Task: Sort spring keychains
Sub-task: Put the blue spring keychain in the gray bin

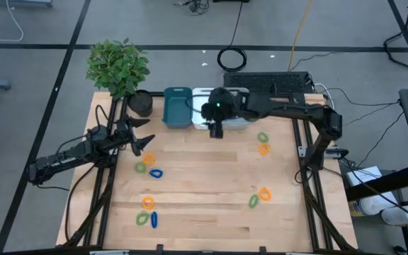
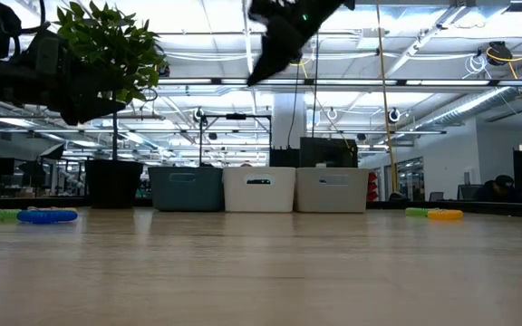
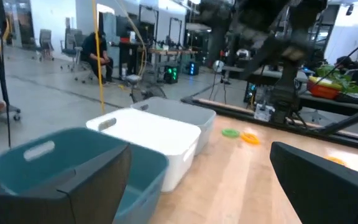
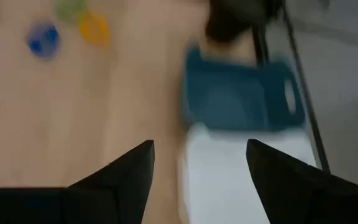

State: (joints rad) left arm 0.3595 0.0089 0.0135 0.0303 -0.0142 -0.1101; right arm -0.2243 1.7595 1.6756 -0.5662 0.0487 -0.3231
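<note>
while the right gripper (image 1: pixel 215 129) hangs high over the white bin (image 1: pixel 205 104) at the back of the worktop (image 1: pixel 204 205), its fingers (image 4: pixel 120 171) stand apart with nothing between them, which reads like a drop spot over a sorting bin. three bins sit in a row there, teal bin (image 1: pixel 178 108), white, and a grey bin (image 3: pixel 182 113), probably one per colour. the left gripper (image 1: pixel 142 139) is out over the left side, fingers (image 3: pixel 86 174) spread and empty, just by an orange keychain (image 1: pixel 148 156). the spring keychains lie in scattered clusters: green (image 1: pixel 141 168) and blue (image 1: pixel 155 173) near it, more at front left (image 1: pixel 147 212), front right (image 1: pixel 259 196) and right (image 1: pixel 263 142), none visibly binned.
</note>
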